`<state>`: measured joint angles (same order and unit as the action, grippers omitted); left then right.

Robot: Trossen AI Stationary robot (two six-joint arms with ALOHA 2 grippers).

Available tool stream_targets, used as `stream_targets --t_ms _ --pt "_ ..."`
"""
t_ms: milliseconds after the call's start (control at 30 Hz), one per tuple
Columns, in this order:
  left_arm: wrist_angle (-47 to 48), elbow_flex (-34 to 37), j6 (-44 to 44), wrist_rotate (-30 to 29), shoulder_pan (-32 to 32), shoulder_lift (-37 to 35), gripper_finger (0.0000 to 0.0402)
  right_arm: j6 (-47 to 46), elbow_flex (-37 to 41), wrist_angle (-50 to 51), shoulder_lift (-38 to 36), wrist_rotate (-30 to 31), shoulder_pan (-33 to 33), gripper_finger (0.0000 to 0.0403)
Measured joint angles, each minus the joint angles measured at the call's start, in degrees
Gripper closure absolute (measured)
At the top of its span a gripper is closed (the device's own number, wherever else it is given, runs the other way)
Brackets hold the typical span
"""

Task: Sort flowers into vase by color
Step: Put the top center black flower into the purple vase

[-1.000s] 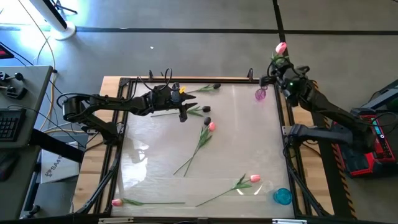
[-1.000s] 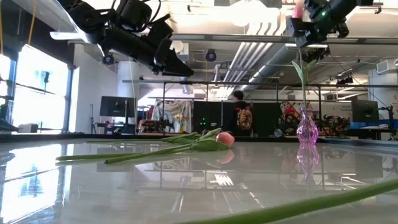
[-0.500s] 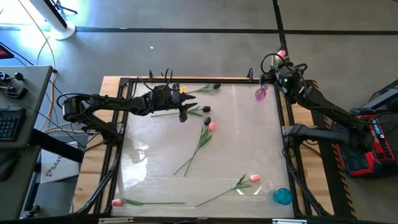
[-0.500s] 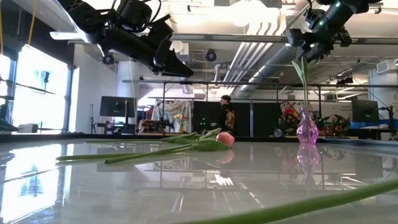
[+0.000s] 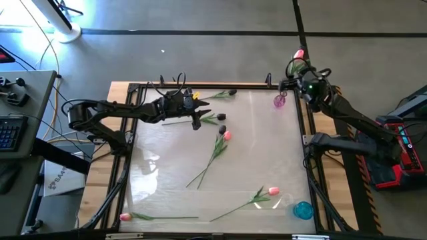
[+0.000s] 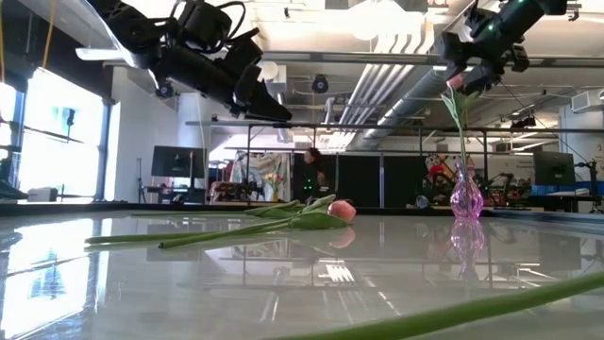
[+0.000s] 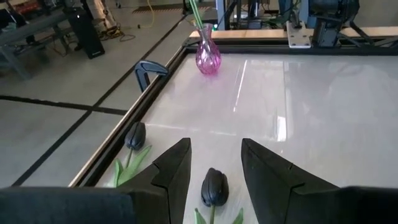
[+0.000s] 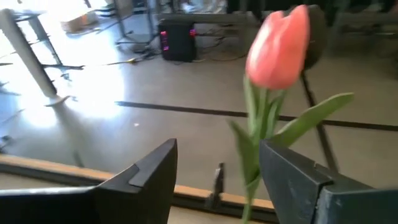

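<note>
two grippers, left and right, gape empty over a glossy white table

open pincer over dark tulip, pink vase beyond

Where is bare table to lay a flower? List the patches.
Bare: between the pink vase and the tulip by the blue vase; also between the left arm and the left-corner tulip. Crowded: by the left claw, among the dark tulips.

Overhead view straight down on table, low view level across it, wrist views close, all but the right wrist view sharing pink vase.
</note>
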<state>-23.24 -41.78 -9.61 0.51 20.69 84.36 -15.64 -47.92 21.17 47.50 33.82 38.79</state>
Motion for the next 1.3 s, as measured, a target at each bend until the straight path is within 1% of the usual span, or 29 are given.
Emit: stream_targets --t_ms 167,267,500,700,800,967,1067,1167,1233,1300 --pt "-0.1 0.0 -0.5 -0.2 0.4 2.5 0.0271 -0.8 0.0 0.0 0.0 -4.0 -2.9 0.0191" --pt "-0.1 0.0 -0.5 -0.2 0.7 4.4 0.0271 -0.9 0.0 0.0 0.0 -4.9 -5.7 0.0191" --pt "-0.2 0.0 1.1 -0.2 0.7 7.1 0.0271 -2.7 0.0 2.2 0.7 -5.2 -13.5 0.0191" --pt "0.1 0.0 1.5 -0.1 0.7 7.7 0.0271 -6.4 0.1 6.6 3.6 -4.7 -20.6 0.0192" --pt "0.7 0.0 2.5 -0.1 0.2 7.7 0.0271 -9.9 3.4 6.3 5.8 -2.9 -24.7 0.0192" --pt "3.2 0.0 3.4 -0.1 -1.0 7.7 0.0271 -17.1 11.3 2.3 9.2 -2.5 -30.7 0.0192" --pt "5.0 0.0 3.5 -0.1 -2.1 7.7 0.0271 -20.8 16.6 -2.4 11.1 -2.5 -34.7 0.0192" --pt "5.7 0.0 4.6 -0.1 -3.3 7.7 0.0271 -24.2 22.5 -13.1 12.8 -2.3 -38.4 0.0192" --pt "5.6 0.0 5.1 -0.1 -4.1 7.7 0.0271 -24.4 25.9 -21.3 14.1 -2.3 -40.3 0.0192" --pt "5.6 0.0 5.6 -0.1 -5.1 7.7 0.0271 -24.2 28.3 -27.2 15.3 -2.5 -41.8 0.0192"
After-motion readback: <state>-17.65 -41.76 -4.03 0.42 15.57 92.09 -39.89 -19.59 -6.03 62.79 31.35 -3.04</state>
